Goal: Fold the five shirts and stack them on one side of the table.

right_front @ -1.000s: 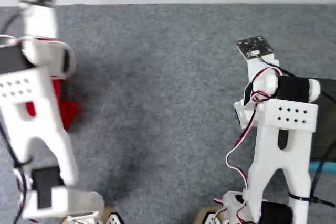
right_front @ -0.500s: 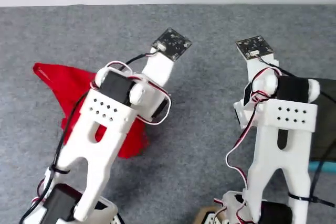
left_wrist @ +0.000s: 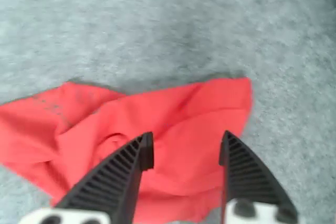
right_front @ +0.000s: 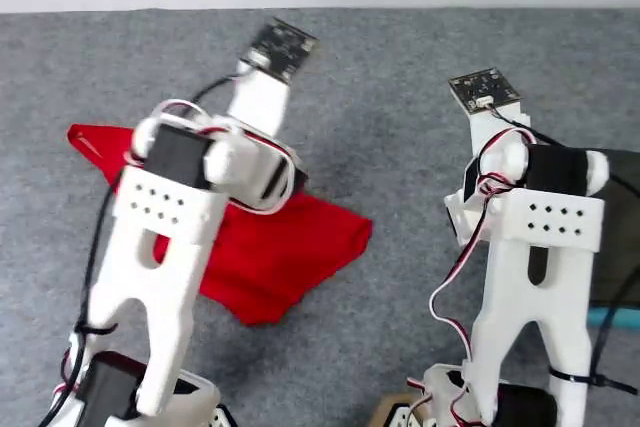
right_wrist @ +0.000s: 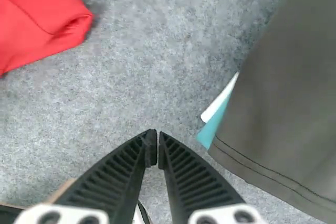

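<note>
Soft, even light falls from above and keeps the grey felt table (right_front: 400,127) bright. Shadows are faint: a dim patch under the left arm (right_front: 165,227) darkens the red shirt (right_front: 310,242), and in the right wrist view a blurred shade rims that shirt's folded edge. In the left wrist view felt and shirt look smeared, while the left gripper (left_wrist: 187,139) reads crisper. The ribs of the right gripper (right_wrist: 157,134) show clearly.

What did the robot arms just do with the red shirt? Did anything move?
The left arm swung in from the left edge of the table toward the middle. The red shirt came along and now lies spread farther toward the centre. The left gripper is open above it. The right arm, its shut right gripper and the dark shirt stayed put.
</note>
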Robot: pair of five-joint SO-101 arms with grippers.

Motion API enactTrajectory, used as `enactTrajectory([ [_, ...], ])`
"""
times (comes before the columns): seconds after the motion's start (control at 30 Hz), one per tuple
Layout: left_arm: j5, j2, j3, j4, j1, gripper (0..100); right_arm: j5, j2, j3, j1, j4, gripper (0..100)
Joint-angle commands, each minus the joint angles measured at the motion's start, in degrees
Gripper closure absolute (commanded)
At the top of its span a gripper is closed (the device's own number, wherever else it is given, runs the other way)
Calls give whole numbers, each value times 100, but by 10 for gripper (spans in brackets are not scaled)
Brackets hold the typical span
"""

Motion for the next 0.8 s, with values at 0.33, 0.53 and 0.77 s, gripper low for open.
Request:
enactTrajectory([
  [0.33, -976, -264, -303, 571, -4009, 794, -668, 497, -35, -3240, 224, 879],
  [0.53, -1635, -220, 92, 554, -5319, 794, -809, 1798, -70, -4374, -48, 800],
  [0.77, -1890, -246, 321, 352, -5987, 794, -800, 2721, -79, -5095, -769, 798],
])
